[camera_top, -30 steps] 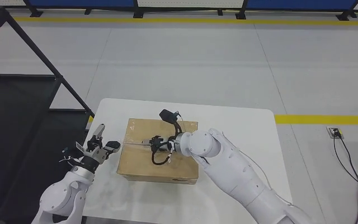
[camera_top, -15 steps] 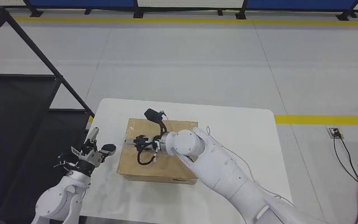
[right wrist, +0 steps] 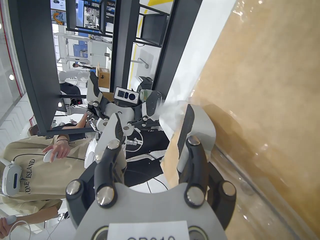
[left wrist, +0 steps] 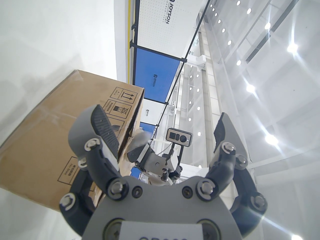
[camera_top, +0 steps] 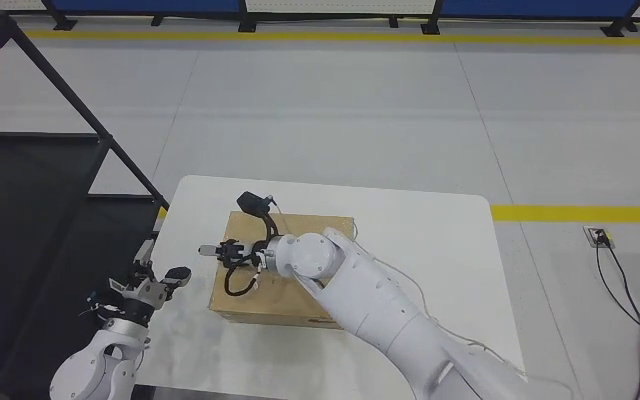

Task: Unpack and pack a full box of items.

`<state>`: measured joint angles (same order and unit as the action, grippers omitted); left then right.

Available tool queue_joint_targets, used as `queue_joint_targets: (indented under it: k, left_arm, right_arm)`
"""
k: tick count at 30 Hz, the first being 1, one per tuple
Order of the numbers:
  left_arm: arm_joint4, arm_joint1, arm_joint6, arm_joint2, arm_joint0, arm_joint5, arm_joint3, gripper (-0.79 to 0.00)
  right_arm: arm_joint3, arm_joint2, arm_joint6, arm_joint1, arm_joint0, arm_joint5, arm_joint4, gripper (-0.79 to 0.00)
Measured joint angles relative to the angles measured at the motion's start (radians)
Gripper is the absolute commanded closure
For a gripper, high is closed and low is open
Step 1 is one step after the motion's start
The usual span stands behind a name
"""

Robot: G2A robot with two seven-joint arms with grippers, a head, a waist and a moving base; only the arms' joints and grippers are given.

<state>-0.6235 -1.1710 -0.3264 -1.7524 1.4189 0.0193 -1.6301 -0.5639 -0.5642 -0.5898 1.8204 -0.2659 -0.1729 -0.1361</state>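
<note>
The right arm is stretching across the top of the box (camera_top: 300,290), which is sitting on the left half of the table (camera_top: 430,240), and the right gripper (camera_top: 218,250) is hanging at the box's left edge with its jaws spread. The left gripper (camera_top: 152,287) is hovering just off that side, jaws spread too (the right wrist view is showing a torn edge of the box lying against one finger (right wrist: 197,126)).

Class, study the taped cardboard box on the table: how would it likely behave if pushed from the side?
The cardboard box is broad, low and flat-bottomed, so it would probably slide across the table rather than tip or roll. Its straight walls look stiff, though the glossy tape on top may be slippery.
</note>
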Motion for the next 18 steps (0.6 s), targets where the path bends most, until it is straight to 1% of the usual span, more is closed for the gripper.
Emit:
queue_joint_targets:
  k: [4,11,12,14,16,17,18]
  left_arm:
    - [-0.003,0.0,0.001,-0.013,0.012,-0.007,0.0,-0.785]
    - [-0.017,0.0,0.0,-0.037,0.027,-0.018,0.009,-0.785]
    - [-0.018,0.0,-0.001,-0.039,0.029,-0.019,0.01,-0.785]
    - [-0.02,0.0,-0.004,-0.043,0.032,-0.019,0.013,-0.785]
    - [-0.023,0.0,-0.007,-0.044,0.033,-0.019,0.016,-0.785]
    - [-0.023,0.0,-0.008,-0.044,0.033,-0.019,0.017,-0.785]
    - [-0.023,0.0,-0.009,-0.044,0.033,-0.018,0.017,-0.785]
  right_arm:
    - [0.048,0.004,0.026,0.03,0.011,-0.03,-0.004,-0.536]
    - [0.131,0.006,0.025,0.075,0.029,-0.041,-0.017,-0.48]
    - [0.141,0.005,0.023,0.08,0.031,-0.042,-0.02,-0.486]
    - [0.165,0.002,0.02,0.092,0.036,-0.048,-0.023,-0.474]
    - [0.181,0.006,0.031,0.103,0.04,-0.055,-0.012,-0.48]
    - [0.186,0.011,0.043,0.109,0.04,-0.058,0.0,-0.499]
    - [0.189,0.016,0.058,0.114,0.04,-0.06,0.015,-0.536]
